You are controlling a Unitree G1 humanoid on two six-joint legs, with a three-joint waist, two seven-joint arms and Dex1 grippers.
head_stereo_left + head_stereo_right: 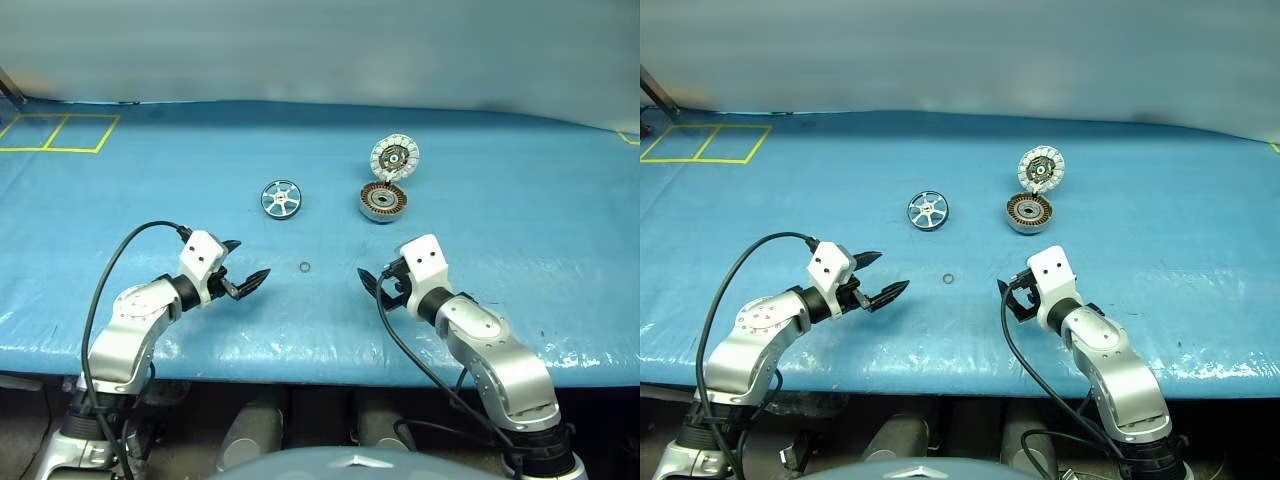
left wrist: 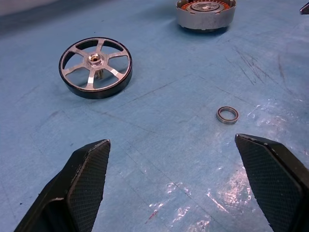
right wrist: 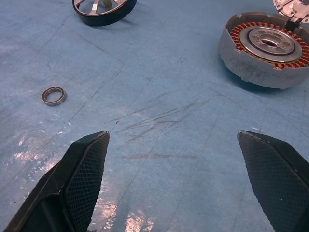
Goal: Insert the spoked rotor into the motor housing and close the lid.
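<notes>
The spoked rotor [image 1: 281, 198] lies flat on the blue table cover, left of the motor housing [image 1: 383, 202]. The housing shows copper windings around a silver hub [image 3: 265, 48]. Its lid [image 1: 394, 157] stands tilted up at the housing's far edge, inner face showing. My left gripper [image 1: 245, 262] hovers open and empty nearer than the rotor, pointing toward the middle. My right gripper [image 1: 375, 283] is open and empty, nearer than the housing and apart from it. In the left wrist view the rotor [image 2: 95, 67] lies beyond the fingers [image 2: 89, 169].
A small metal ring [image 1: 304, 267] lies on the cover between the two grippers. Yellow tape squares [image 1: 60, 132] mark the far left of the table. The table's front edge [image 1: 320, 370] runs just below both arms.
</notes>
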